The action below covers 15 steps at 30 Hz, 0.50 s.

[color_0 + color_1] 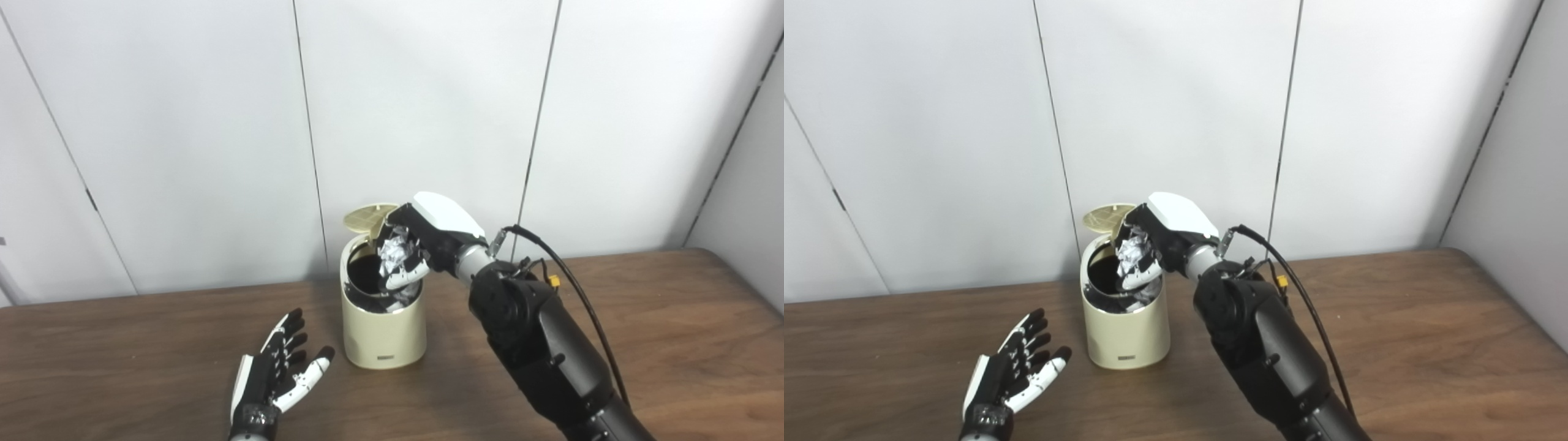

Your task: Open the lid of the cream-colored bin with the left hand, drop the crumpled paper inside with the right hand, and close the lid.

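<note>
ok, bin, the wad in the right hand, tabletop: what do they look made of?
Bin: likely plastic, cream, smooth matte wall with soft sheen; its raised lid matches.
Wad in the right hand: crumpled paper, white-grey, sharp creases; possibly foil-like, hard to tell.
Tabletop: brown wood grain, low gloss; solid wood or laminate, can't tell.

The bin (384,324) stands on the worktop (674,318) near its back edge, its lid (369,216) tipped up behind the opening. The right hand (422,242) holds the crumpled paper (393,250) above the opening. The left hand (275,373) lies front-left of the bin
</note>
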{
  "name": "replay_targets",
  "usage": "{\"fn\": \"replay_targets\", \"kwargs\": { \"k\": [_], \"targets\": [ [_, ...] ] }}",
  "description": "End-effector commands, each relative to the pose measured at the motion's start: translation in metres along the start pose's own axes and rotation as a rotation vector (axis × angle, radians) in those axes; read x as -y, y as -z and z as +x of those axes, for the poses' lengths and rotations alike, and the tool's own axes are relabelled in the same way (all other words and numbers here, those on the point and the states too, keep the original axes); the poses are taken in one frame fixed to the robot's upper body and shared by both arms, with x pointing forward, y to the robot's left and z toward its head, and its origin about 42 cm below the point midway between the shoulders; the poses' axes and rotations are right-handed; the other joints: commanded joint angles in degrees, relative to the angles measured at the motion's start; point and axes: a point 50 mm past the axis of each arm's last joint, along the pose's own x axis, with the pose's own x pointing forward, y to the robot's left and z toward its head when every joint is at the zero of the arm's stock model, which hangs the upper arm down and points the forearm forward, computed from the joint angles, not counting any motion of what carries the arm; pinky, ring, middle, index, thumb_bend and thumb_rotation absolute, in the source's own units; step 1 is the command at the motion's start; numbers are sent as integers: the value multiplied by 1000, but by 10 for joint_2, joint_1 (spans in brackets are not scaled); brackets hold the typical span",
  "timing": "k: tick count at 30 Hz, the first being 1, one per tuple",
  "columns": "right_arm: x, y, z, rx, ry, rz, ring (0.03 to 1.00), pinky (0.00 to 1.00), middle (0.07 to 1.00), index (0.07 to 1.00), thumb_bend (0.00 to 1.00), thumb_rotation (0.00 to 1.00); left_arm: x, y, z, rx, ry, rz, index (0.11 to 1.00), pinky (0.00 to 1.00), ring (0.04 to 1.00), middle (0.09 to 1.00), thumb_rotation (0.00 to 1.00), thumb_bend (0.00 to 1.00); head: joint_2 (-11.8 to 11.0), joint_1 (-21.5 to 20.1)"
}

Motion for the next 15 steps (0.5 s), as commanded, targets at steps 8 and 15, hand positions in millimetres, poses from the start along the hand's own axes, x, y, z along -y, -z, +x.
{"fn": "replay_targets", "kwargs": {
  "k": [8,15],
  "targets": [
    [16,-16,5,42,14,-71,506,393,660,494,521,117,4,-21,12,92,7,-14,962,848,893,928,229,584,1,0],
    [16,-18,4,47,-12,-117,714,542,793,665,897,71,3,-20,13,93,7,0,952,848,894,924,247,597,2,1]
  ]
}}
